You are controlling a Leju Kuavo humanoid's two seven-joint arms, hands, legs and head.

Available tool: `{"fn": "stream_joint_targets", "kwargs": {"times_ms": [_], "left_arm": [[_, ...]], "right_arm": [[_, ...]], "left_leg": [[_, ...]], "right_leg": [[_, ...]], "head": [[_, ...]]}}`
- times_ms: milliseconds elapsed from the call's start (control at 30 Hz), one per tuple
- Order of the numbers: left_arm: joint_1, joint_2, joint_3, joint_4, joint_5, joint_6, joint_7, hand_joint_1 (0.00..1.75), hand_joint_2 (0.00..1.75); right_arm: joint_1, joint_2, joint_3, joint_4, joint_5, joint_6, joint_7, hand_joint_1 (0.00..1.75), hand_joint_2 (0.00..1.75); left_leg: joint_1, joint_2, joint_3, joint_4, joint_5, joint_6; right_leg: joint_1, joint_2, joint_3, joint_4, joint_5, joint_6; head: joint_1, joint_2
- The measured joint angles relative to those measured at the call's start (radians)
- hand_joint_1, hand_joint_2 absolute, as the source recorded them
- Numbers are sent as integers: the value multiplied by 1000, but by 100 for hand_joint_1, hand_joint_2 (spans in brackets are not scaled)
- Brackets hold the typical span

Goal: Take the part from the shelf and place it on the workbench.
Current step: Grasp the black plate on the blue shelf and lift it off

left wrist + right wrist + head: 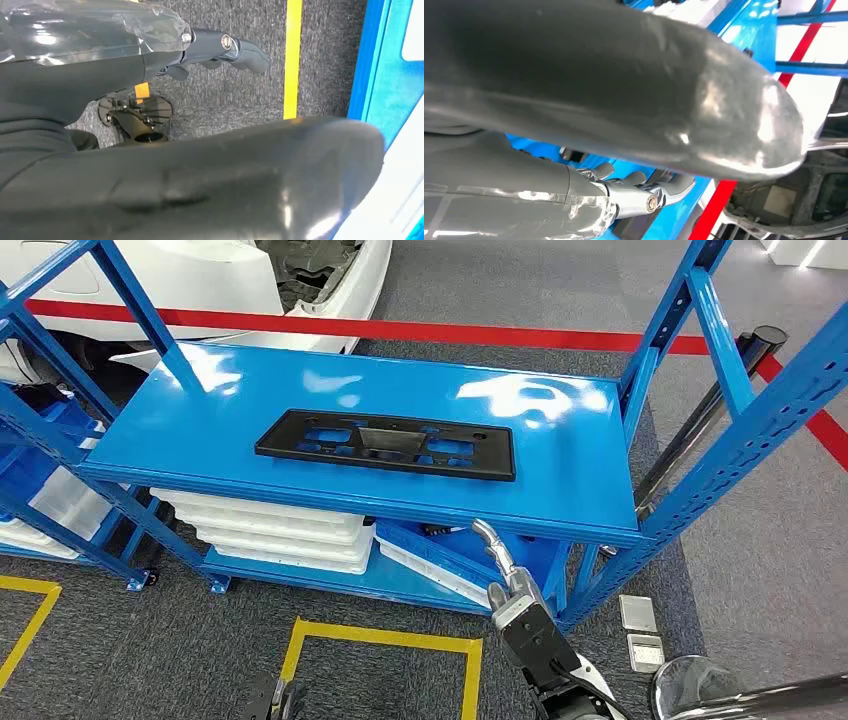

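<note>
A flat black plastic part (385,443) with several cut-outs lies on the glossy blue shelf board (220,410), near its front edge. My right hand (515,605) is raised below and in front of the shelf's front lip, right of the part, fingers pointing up and holding nothing. In the right wrist view its fingers (649,192) stretch out toward the blue shelf. My left hand (272,700) hangs low at the bottom edge. In the left wrist view its fingers (225,47) are extended over grey carpet, empty.
Stacked white trays (280,530) sit on the lower shelf. Blue uprights (740,430) frame the right side, blue bins (50,490) the left. A white car body (250,280) and red barrier belt (480,333) lie behind. Yellow floor marking (380,640) is in front.
</note>
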Motion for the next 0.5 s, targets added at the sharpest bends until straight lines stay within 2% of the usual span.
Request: {"fn": "stream_joint_targets", "kwargs": {"times_ms": [67,133,167,200,233,300,333,367,400,500], "left_arm": [[-1,0,0,0,0,0,1,0,0],[-1,0,0,0,0,0,2,0,0],[0,0,0,0,0,0,4,0,0],[1,0,0,0,0,0,5,0,0],[2,0,0,0,0,1,6,0,0],[3,0,0,0,1,2,7,0,0],[4,0,0,0,2,3,8,0,0],[3,0,0,0,2,3,8,0,0],[3,0,0,0,4,4,9,0,0],[4,0,0,0,9,6,9,0,0]], "right_arm": [[-4,0,-1,0,3,-2,3,0,0],[-9,-2,-3,1,8,-5,12,0,0],[-11,-3,-4,2,9,-6,18,0,0],[-11,-5,-4,4,12,-7,23,0,0],[-12,-7,-5,6,14,-8,28,0,0],[-15,-11,-7,12,17,-13,36,0,0],[-19,-13,-8,15,19,-17,40,0,0],[-23,-15,-10,17,22,-20,43,0,0],[-27,-18,-11,20,26,-24,48,0,0],[-38,-29,-19,27,38,-37,61,0,0]], "left_leg": [[3,0,-26,55,-25,-6],[11,-1,-98,183,-74,-17],[15,-1,-135,239,-86,-22],[19,-1,-161,265,-80,-26],[23,-1,-168,252,-51,-30],[29,0,-136,137,42,-36],[28,-1,-115,79,75,-37],[28,-2,-99,37,89,-34],[25,-3,-93,18,87,-29],[22,-4,-87,6,73,-5]], "right_leg": [[-2,-2,9,-5,-3,-6],[-3,-4,23,-9,-12,-13],[-4,-3,28,-9,-17,-14],[-5,-3,33,-8,-23,-13],[-7,-2,41,-6,-30,-10],[-12,0,63,-4,-48,0],[-12,1,71,-2,-57,7],[-12,2,76,0,-64,14],[-10,2,78,-1,-68,21],[-12,1,82,-5,-76,38]], "head": [[-10,0],[-23,0],[-27,0],[-30,0],[-34,0],[-40,0],[-44,0],[-47,0],[-46,0],[-36,0]]}}
